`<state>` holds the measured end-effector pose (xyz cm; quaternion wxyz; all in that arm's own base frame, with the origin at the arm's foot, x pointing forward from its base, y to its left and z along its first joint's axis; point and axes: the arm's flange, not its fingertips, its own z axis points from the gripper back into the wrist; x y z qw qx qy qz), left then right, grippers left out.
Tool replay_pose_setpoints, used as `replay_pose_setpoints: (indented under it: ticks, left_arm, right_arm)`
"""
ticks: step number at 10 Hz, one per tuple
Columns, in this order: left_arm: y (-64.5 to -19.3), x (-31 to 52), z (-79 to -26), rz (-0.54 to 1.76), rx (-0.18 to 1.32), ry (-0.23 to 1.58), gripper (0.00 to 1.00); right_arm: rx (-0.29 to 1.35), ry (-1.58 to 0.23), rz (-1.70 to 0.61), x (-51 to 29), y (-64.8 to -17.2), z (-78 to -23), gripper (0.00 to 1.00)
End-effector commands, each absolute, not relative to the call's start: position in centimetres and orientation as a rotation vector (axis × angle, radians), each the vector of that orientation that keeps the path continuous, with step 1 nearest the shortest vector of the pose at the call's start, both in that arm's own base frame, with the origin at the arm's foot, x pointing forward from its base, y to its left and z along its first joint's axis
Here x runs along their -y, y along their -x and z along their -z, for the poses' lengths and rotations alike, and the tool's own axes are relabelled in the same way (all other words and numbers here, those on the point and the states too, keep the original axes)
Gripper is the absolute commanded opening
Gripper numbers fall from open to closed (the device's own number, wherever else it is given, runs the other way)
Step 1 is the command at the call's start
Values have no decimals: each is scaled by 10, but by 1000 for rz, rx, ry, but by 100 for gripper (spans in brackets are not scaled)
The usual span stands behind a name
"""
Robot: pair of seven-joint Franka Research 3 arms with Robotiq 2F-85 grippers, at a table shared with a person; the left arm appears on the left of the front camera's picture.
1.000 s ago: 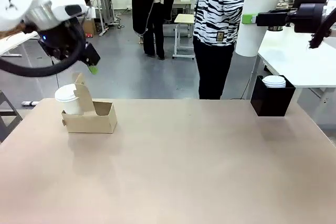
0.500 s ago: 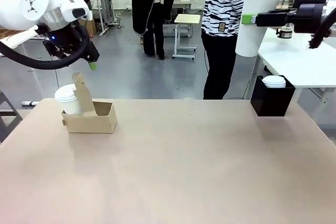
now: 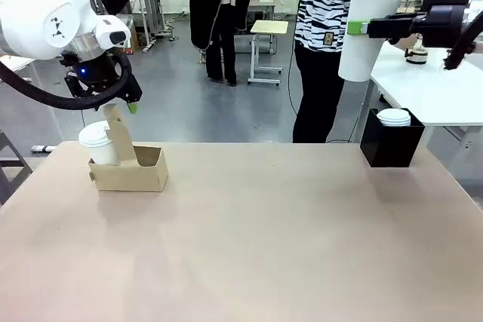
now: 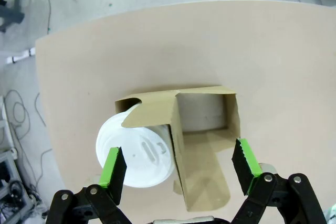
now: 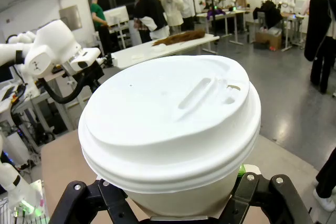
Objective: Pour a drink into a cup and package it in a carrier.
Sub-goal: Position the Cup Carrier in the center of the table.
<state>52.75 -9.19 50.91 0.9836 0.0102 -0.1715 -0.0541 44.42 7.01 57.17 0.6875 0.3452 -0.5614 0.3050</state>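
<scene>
On the held cup (image 5: 173, 195), the lid (image 5: 170, 124) covers most of the body and all but a green sliver of the right gripper's finger pads; what is inside can't be seen. The carrier (image 3: 143, 175) wall hides the lower half of the other cup (image 3: 96, 141), the handle tab (image 3: 121, 137) its right edge. The black box (image 3: 389, 148) conceals whatever sits under its white top (image 3: 394, 117). The left arm (image 3: 45, 13) is cut off at the top-left corner.

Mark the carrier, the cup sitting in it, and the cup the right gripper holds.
carrier (image 3: 132, 179), front view, front wall.
cup in carrier (image 4: 135, 153), left wrist view, lid top.
held cup (image 3: 361, 54), front view, side wall.
</scene>
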Motion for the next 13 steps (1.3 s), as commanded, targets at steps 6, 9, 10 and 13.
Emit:
replay_pose_setpoints:
  ticks: [6, 9, 10, 13]
  left_arm:
    - [-525, 99, -500, 16, 312, -58, 0]
    - [-523, 101, -503, 14, 310, -47, 0]
    - [-524, 101, -503, 14, 305, -49, 0]
    - [-525, 98, -500, 22, 305, -27, 0]
  right_arm:
    - [1267, -769, -695, -71, -446, -575, 81]
    - [1267, -769, -695, -71, -446, -575, 81]
    - [1267, -769, -695, -71, -446, -575, 81]
    - [1267, -769, -695, -71, -446, -575, 81]
